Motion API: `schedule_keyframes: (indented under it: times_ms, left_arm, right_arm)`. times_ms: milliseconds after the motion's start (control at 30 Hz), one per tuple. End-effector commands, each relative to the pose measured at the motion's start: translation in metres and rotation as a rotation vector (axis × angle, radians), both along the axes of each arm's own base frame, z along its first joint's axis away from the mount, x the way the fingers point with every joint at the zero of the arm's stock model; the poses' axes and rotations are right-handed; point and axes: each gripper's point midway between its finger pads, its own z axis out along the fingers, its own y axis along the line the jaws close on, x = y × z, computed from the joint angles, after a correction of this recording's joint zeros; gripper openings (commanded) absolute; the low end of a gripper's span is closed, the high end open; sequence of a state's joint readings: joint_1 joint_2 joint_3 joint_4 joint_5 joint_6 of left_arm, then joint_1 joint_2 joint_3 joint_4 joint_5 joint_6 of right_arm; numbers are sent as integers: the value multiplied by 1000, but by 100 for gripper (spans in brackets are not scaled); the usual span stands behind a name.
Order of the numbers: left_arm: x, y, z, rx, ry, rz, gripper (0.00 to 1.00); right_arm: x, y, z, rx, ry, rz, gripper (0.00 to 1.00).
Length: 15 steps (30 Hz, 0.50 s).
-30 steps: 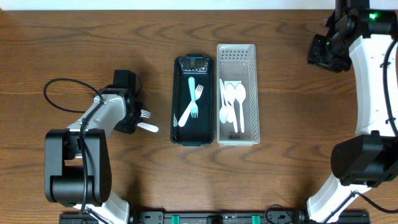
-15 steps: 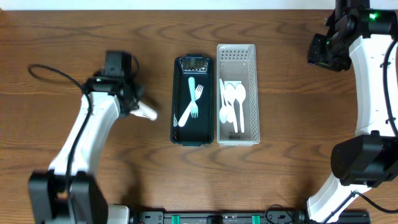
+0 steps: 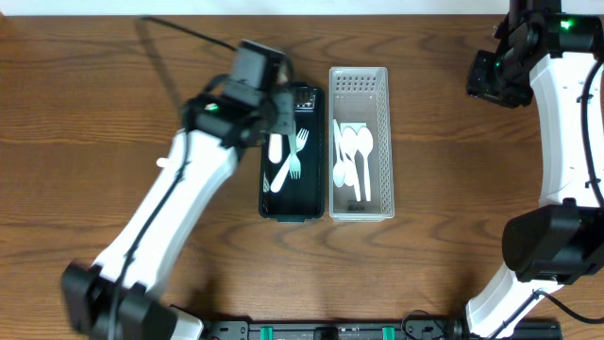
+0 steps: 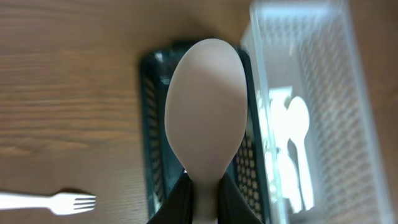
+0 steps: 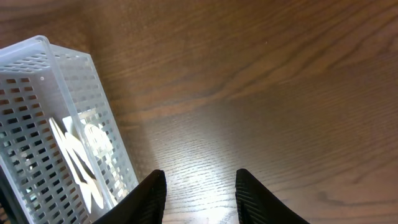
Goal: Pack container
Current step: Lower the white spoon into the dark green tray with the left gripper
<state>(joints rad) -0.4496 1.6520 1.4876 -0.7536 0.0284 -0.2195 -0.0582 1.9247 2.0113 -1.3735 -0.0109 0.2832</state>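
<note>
Left wrist cam: L gripper [image 4: 205, 208] clamped on white fork [image 4: 205, 112], held over dark basket [image 4: 152, 124] w/ forks [image 3: 297, 161] inside. White basket [image 4: 323, 62] w/ spoons [image 3: 357, 156] sits alongside. R gripper [image 5: 199, 196] spread, empty, over table [image 5: 280, 93].

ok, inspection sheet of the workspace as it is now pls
surface: wooden table, brown grain.
job's things: dark bin holds forks; white bin holds spoons; white fork held over dark bin; loose fork on table left of it.
clutter: nothing seen.
grippers: left pincer shut on white fork; right pincer open, empty, over bare wood.
cables: black cable off left arm.
surroundings: nothing seen.
</note>
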Motion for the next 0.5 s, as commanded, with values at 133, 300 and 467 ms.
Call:
schedule_keyframes:
  times_ms: [133,300,467]
  left_arm:
    - [-5,-16,-95,173,192,-215,6]
    - [-12,-11,-140,224,308,-230,6]
    - [-14,-9,-152,236,337,-230,38]
  right_arm:
    - [-3,-4,-4,-1,23,-9,39]
    - [-5,-3,-4,-1,33,-9,39]
    - [-6,-3,-4,0,35,-9,39]
